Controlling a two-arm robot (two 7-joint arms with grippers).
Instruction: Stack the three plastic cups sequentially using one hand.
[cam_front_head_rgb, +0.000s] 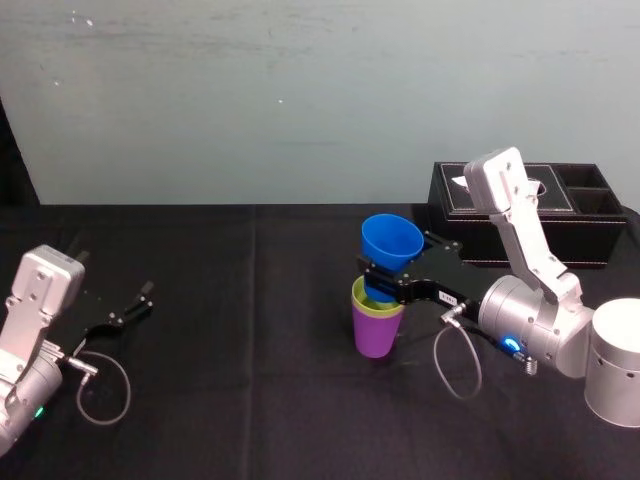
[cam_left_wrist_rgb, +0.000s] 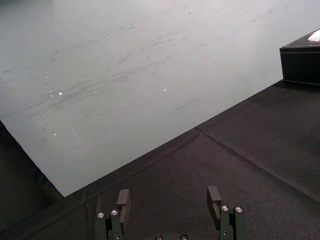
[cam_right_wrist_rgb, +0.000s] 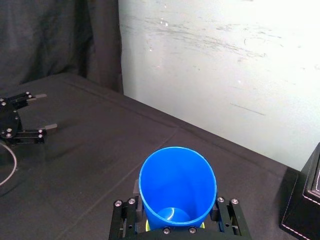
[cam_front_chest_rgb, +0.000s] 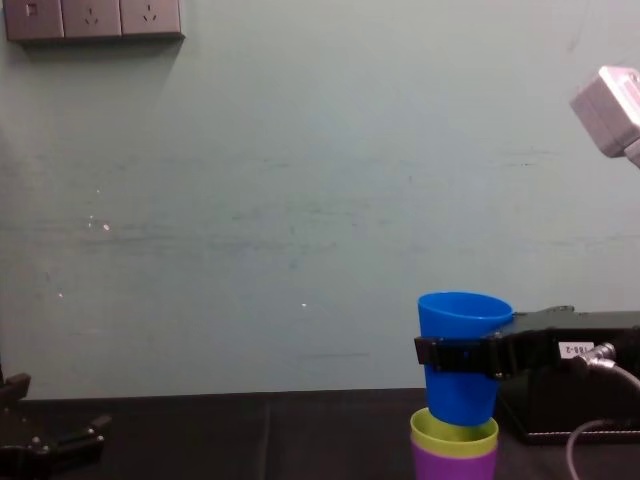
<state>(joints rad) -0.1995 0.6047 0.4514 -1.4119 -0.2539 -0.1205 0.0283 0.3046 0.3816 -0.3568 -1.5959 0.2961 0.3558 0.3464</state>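
On the left, the left gripper (cam_front_head_rgb: 143, 298) rests low over the black table (cam_front_head_rgb: 250, 400) with its fingers spread apart and nothing between them. Near the middle, the purple cup (cam_front_head_rgb: 376, 335) stands upright on the table with the yellow-green cup (cam_front_head_rgb: 375, 303) nested inside it. Directly above them, the right gripper (cam_front_head_rgb: 385, 283) is clamped around the blue cup (cam_front_head_rgb: 392, 243), whose base seems to just dip into the yellow-green rim, and the black tissue box (cam_front_head_rgb: 560, 235) sits behind to the right.
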